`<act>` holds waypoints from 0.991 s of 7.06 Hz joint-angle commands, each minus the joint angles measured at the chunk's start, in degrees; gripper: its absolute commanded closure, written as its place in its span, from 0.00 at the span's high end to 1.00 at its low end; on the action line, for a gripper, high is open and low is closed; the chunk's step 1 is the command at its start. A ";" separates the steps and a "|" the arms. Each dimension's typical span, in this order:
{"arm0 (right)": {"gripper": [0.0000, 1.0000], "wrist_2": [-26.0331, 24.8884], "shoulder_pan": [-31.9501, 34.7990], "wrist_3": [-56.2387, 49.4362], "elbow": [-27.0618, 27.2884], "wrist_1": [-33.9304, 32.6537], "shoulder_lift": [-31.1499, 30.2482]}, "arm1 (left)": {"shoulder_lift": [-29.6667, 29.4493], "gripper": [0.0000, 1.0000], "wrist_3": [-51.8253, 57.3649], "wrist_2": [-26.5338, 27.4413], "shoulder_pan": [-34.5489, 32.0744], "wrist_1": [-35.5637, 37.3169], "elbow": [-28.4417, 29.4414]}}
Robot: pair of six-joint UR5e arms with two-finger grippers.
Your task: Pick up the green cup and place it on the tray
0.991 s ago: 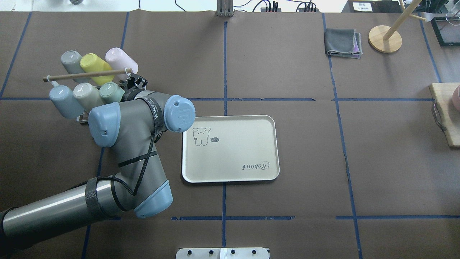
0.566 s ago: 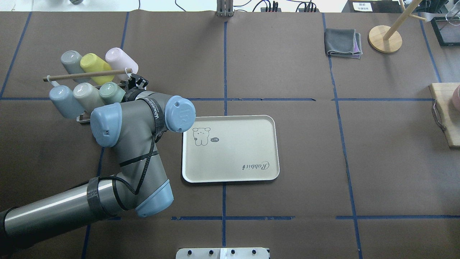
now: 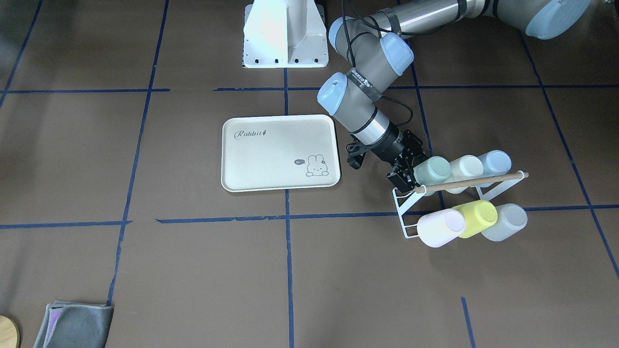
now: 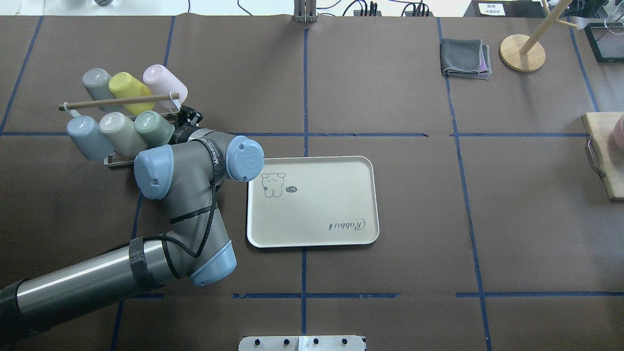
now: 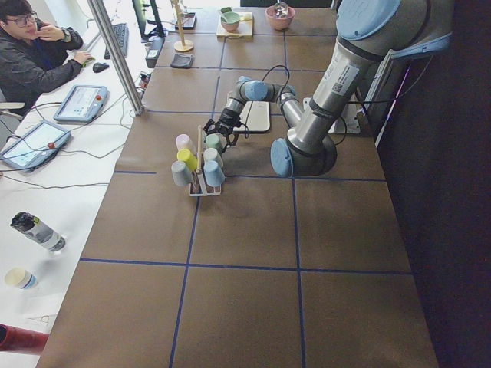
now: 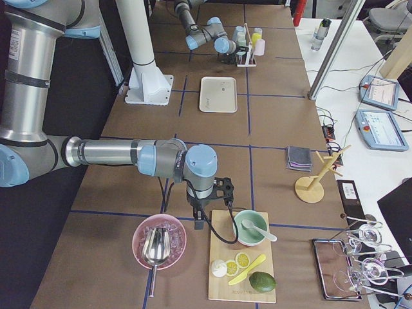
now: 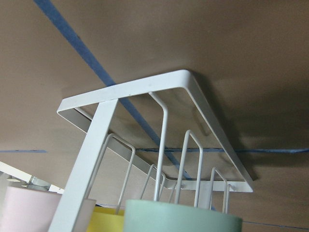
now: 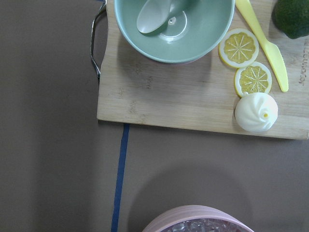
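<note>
Green cup (image 3: 432, 169) tilted on a wire rack (image 7: 130, 88), directly ahead of the left end effector (image 3: 405, 178), which is fully open. Light, stiff, slippery plastic is presumed; the wall near the rim is best gripped. The tray (image 3: 251, 159) lies well behind it.

A: Non-task clutter, overhead view?
B: White wire rack (image 7: 130, 89) at 10 o'clock on the table (image 4: 390, 97). Yellow cup (image 4: 127, 87), pink cup (image 4: 163, 80) and blue cup (image 4: 85, 134) sit tilted on it. Folded grey cloth (image 4: 464, 57) and wooden stand (image 4: 521, 52) at 1 o'clock.
A: Right wrist view?
B: Cutting board (image 8: 193, 101) with green bowl (image 8: 174, 29), spoon (image 8: 152, 19), lemon slices (image 8: 239, 47) and yellow knife (image 8: 263, 43). Pink bowl of ice (image 8: 198, 224) at 6 o'clock.
</note>
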 commanded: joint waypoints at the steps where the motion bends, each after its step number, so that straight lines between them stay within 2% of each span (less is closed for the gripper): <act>1: 1.00 0.00 0.00 0.00 -0.09 0.00 0.00 | 0.32 1.00 -0.34 0.03 0.06 -1.27 0.78; 5: 1.00 0.00 0.00 -0.09 -0.17 0.00 0.00 | 0.32 0.97 -2.63 0.03 0.06 -1.89 2.28; 7: 1.00 0.00 0.00 -0.09 -0.17 0.00 -0.09 | 0.14 0.75 -2.72 0.03 0.06 -1.72 2.10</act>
